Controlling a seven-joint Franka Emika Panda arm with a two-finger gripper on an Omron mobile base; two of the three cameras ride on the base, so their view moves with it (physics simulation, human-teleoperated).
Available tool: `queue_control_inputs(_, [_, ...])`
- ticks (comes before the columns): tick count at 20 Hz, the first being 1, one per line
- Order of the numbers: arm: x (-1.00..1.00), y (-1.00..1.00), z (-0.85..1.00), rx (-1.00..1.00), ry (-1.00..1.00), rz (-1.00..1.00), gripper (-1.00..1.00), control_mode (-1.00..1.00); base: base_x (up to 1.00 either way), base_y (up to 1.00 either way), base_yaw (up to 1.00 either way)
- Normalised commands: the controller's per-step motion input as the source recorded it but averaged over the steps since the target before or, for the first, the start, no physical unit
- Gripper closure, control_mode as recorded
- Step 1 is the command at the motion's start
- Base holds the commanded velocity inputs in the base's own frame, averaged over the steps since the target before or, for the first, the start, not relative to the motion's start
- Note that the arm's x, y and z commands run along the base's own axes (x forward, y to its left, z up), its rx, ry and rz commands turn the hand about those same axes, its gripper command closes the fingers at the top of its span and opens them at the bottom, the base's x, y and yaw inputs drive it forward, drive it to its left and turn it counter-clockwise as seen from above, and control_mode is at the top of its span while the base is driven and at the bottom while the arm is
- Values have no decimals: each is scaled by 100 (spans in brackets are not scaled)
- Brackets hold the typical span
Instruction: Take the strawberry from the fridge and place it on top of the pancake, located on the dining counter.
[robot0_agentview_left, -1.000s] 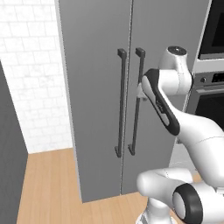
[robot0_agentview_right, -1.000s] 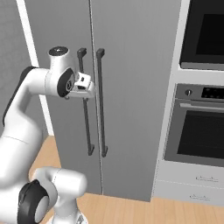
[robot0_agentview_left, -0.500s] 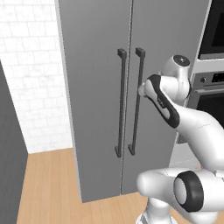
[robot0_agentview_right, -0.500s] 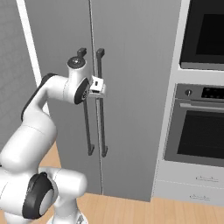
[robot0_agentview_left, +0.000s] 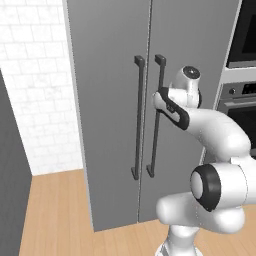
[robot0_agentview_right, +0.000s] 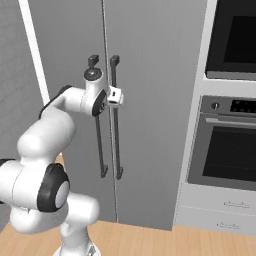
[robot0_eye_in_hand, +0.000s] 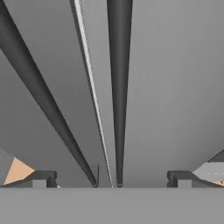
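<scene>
Glossy white arm (robot0_agentview_left: 215, 127), seemingly black joints

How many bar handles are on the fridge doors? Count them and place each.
2: the left door's handle and the right door's handle, both upright, side by side at the seam of the fridge. The open gripper faces them.

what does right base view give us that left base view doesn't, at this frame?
Right base view alone: most of the wall oven, glass door and control panel, the white drawers under it, and a second oven above. Left base view alone: the white tiled wall left of the fridge, with a dark panel at the frame's left edge. Both: closed fridge doors, two dark bar handles, wood floor, and the arm reaching up to the right-hand handle.
</scene>
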Motion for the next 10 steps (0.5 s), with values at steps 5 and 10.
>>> queue_control_inputs(5, [78, -5, -11, 0, 0, -3, -100, -100, 0, 0, 0])
queue_control_inputs(10, [50, 0, -12, 0, -7, -3, -100, -100, 0, 0, 0])
